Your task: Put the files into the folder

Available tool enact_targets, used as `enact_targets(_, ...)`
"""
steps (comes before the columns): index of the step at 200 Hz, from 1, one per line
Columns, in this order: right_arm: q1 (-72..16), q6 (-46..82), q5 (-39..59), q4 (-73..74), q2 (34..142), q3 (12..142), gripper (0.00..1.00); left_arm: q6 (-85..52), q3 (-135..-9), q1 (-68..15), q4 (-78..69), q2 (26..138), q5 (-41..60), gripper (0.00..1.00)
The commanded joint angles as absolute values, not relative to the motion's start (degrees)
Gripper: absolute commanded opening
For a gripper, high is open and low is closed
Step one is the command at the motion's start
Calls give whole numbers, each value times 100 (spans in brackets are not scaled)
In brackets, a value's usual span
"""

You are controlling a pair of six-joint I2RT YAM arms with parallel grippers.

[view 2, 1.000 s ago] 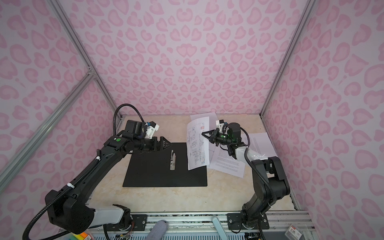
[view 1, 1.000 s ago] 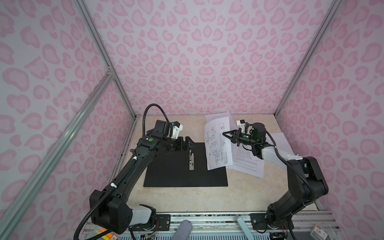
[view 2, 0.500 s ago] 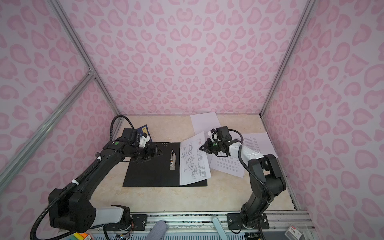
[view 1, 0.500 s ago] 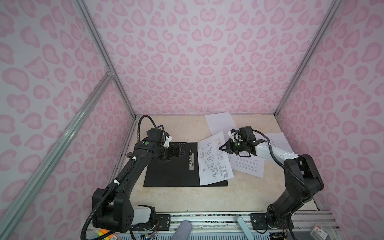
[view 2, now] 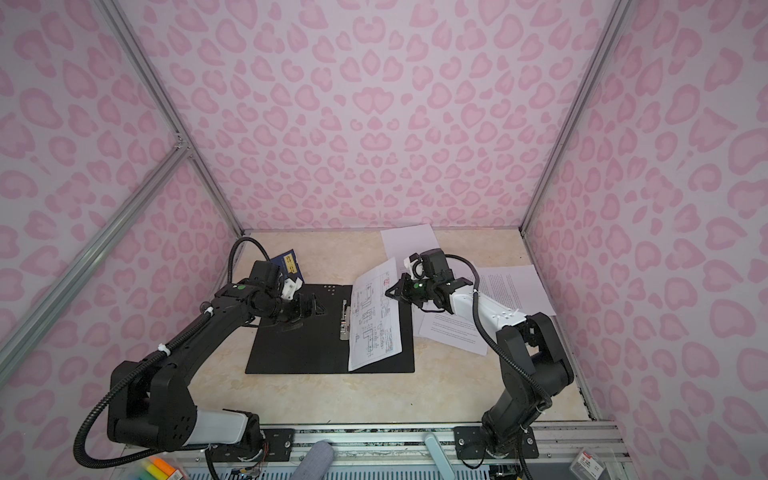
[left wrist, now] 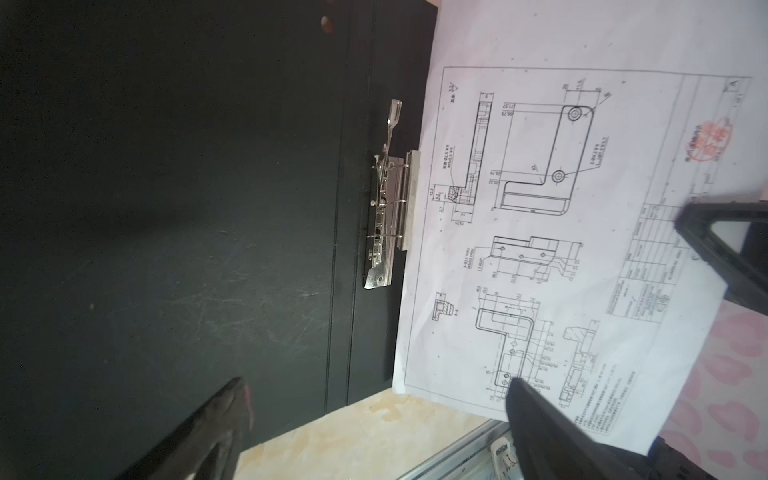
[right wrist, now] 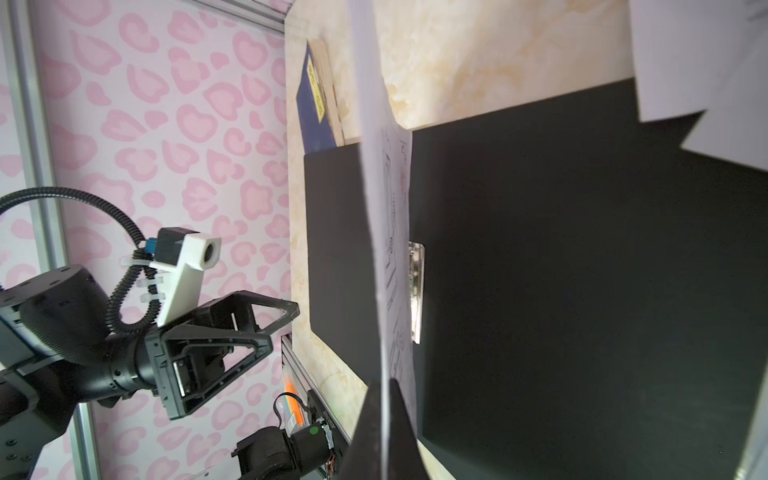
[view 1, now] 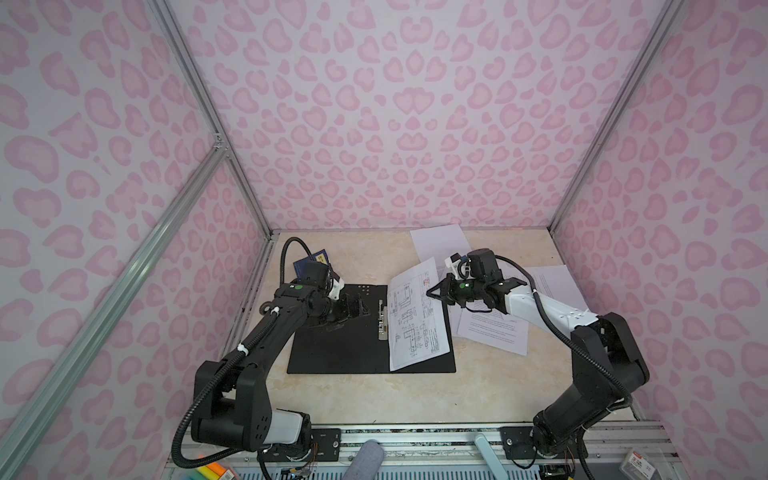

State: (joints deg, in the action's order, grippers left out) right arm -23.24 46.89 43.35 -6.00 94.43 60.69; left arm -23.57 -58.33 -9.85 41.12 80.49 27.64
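One flimsy white drawing sheet (view 1: 415, 320), edge-pinched in the right hand (view 1: 432, 292), sags over the open black folder (view 1: 332, 353); left hand (view 1: 358, 308) released.

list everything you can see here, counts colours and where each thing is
folder: one, black inside, lying open on the table
metal clip: one, silver, along the folder's middle
drawing sheet: one, white with black line drawings, over the folder's right half, one edge held up
other sheets: at least three, white, behind and right of the folder
booklet: one, dark blue with yellow label, by the folder's far left corner
table: one, beige marbled
left gripper: black, open, above the folder's left half
right gripper: black, shut on the drawing sheet
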Motion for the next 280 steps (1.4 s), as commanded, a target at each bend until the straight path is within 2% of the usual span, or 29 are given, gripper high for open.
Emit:
enact_targets(1,-2239,4435,4330,-495,9693,5874,0,-2377,-5790,-970,4035,8086,2840,98)
enact_targets(61,-2232,4246,4299,-63,10419,5593,0,-2392,-5763,-967,4047,8079,2853,98)
enact_targets(187,-2052,4358,3632,117,10382,5298,0,-2514,-5584,-968,3933,8129,2932,98)
enact_targets(280,-2120,4380,3796,221,10578,5433,0,-2523,-5576,-966,3915,8121,2956,98)
